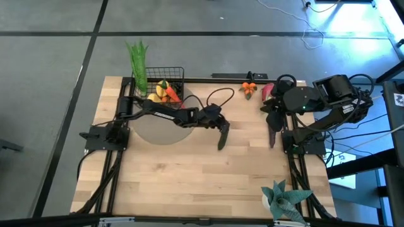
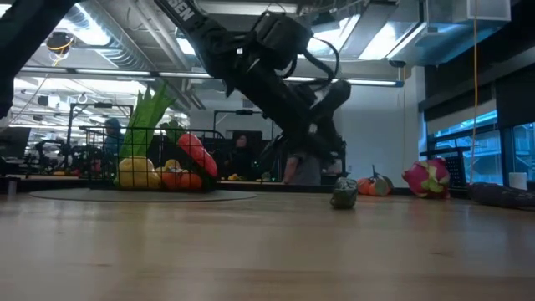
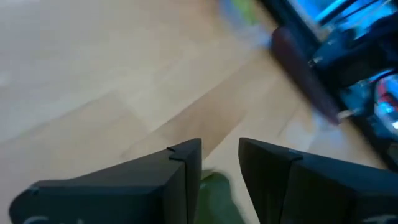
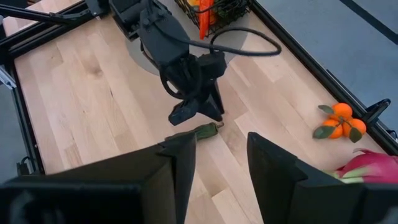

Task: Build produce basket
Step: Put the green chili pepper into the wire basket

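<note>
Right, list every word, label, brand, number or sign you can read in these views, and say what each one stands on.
White letters on the left arm's link, low view: cut off by the frame's top edge and not readable as a word.
A white label at the right edge of the high view: too small to read.
Basket, produce, table, both wrist views: no text visible.

The near half of the table [image 1: 189, 183] lies mostly bare, open to any approach. At its middle the left gripper [image 1: 222, 137] hangs just over the green cucumber [image 4: 206, 130], blocking it from above. The basket [image 1: 173, 74], packed and topped by the leek [image 1: 138, 63], fills the far left corner. The tangerines [image 1: 250, 88] and dragon fruit [image 1: 267, 91] crowd the far right beside the right gripper [image 1: 273, 132]; a spiky plant [image 1: 284, 198] guards the near right.
</note>
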